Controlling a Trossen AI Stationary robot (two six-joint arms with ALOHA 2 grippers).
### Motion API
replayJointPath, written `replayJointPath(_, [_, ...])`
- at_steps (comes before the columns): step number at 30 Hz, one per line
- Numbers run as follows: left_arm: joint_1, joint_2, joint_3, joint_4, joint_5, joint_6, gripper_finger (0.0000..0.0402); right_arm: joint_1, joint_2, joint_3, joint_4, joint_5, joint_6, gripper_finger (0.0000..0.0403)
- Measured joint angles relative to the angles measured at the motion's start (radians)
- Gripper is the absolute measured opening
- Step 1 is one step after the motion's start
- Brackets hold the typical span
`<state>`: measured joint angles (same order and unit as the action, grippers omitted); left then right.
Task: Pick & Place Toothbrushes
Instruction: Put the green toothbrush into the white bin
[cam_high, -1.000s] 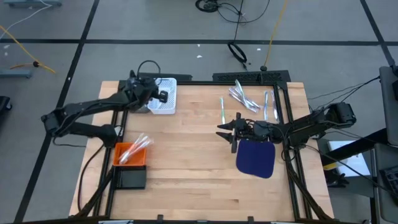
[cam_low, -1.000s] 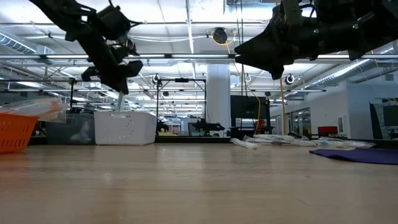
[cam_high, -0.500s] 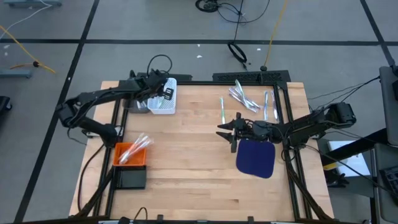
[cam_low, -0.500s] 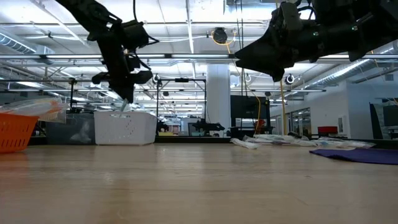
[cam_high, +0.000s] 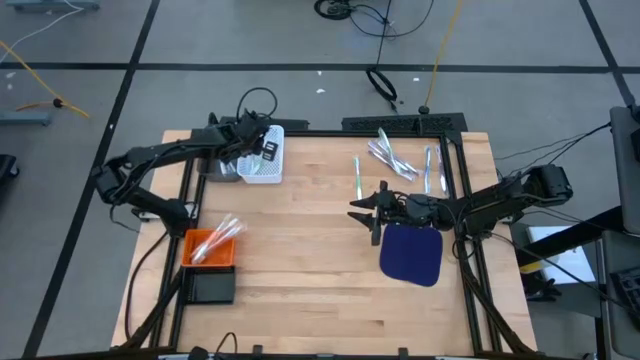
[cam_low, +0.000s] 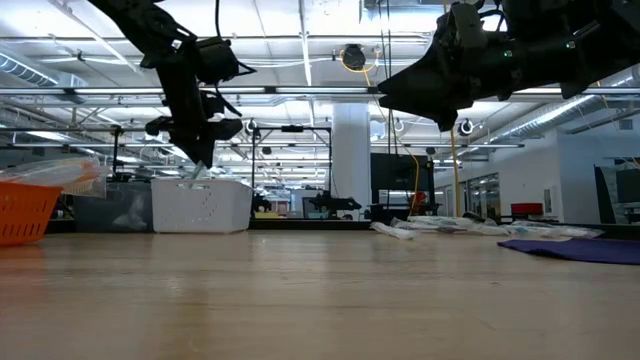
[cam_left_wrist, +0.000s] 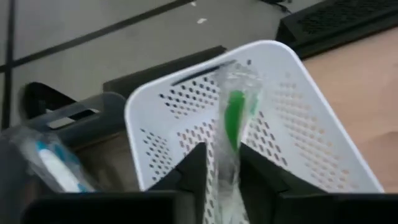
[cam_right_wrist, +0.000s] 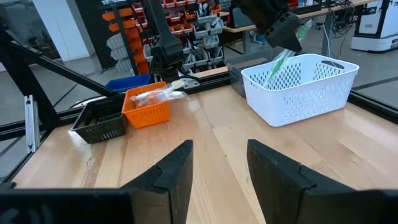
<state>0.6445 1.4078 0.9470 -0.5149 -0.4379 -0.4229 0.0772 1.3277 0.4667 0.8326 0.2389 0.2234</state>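
Compared with a second ago, the left arm has come down a little over the white basket (cam_high: 263, 155); over the last half second its pose is almost unchanged. The left gripper (cam_left_wrist: 222, 163) hangs above the basket's open top, its two dark fingers (cam_left_wrist: 193, 167) on either side of a wrapped green toothbrush (cam_left_wrist: 234, 118), whose far end points down into the basket. Whether the fingers still pinch the wrapper or have just slackened cannot be told. The right arm has not moved: the right gripper (cam_high: 361, 211) hovers over the middle of the wooden table (cam_high: 300, 260), just beside a dark blue mat (cam_high: 411, 253), with its fingers (cam_right_wrist: 175, 169) spread apart and nothing between them.

The basket is rigid white plastic with perforated, outward-sloping walls. Loose toothbrushes (cam_high: 392, 155), thin translucent sticks in clear wrappers, lie scattered near the table's far right corner. An orange basket (cam_high: 207, 247) on the left side holds more wrapped sticks, and a black basket (cam_high: 210, 286) stands touching it.
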Motion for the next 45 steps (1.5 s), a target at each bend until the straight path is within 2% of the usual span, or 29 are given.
replayJointPath(9, [-0.005,0.000,0.000,0.018,-0.010,0.007,0.0215,0.000,0.000,0.000,0.000,0.000,0.000,0.0141])
replayJointPath(15, [-0.006,0.000,0.000,0.020,-0.006,0.005,0.0262,0.000,0.000,0.000,0.000,0.000,0.000,0.0141])
replayJointPath(19, [-0.005,0.000,0.000,0.037,0.041,-0.001,0.0270,-0.010,0.000,0.000,-0.005,0.000,0.000,0.0141])
replayJointPath(23, [-0.025,0.000,0.000,0.121,0.213,0.045,0.0271,-0.033,0.000,0.000,-0.036,0.000,0.007,0.0141])
replayJointPath(29, [-0.144,0.000,0.000,0.294,0.338,0.123,0.0271,-0.063,0.000,0.000,-0.071,0.000,0.050,0.0141])
replayJointPath(35, [-0.317,0.000,0.000,0.336,0.342,0.140,0.0271,-0.111,0.000,0.000,-0.118,0.022,0.064,0.0141])
replayJointPath(41, [-0.490,0.000,-0.003,0.333,0.335,0.140,0.0271,-0.206,0.000,0.000,-0.334,0.133,0.153,0.0141])
replayJointPath(45, [-0.576,0.000,-0.003,0.333,0.328,0.133,0.0271,-0.296,0.000,0.000,-0.442,0.155,0.209,0.0141])
